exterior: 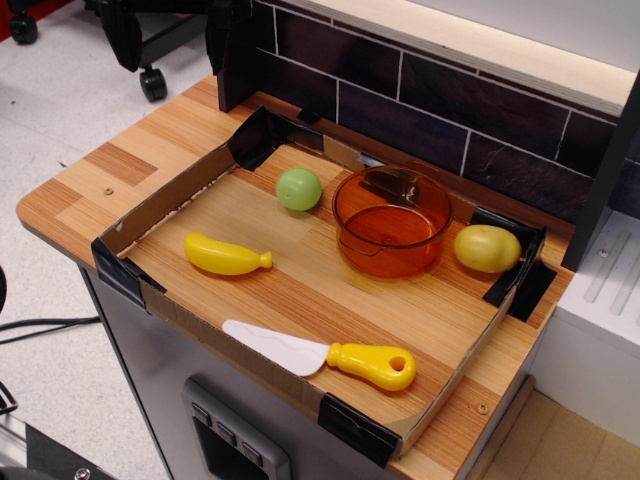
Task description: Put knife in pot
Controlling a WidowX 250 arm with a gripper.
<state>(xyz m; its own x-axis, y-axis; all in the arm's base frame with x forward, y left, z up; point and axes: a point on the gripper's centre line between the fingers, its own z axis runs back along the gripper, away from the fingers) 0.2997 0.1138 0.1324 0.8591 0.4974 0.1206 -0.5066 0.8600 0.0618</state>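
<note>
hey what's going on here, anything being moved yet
Nothing is being handled right now; the gripper hangs empty at the top left. The toy knife lies flat near the front edge of the cardboard tray, untouched. The orange pot stands empty toward the back, with a green ball on one side and a yellowish potato-like toy on the other. A toy banana lies apart from them.

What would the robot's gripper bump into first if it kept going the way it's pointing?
That can't be judged: the gripper points down at the top left of this view, but what it would meet first isn't clear. Besides the gripper, only the knife, pot and toy fruits in the cardboard tray are visible.
</note>
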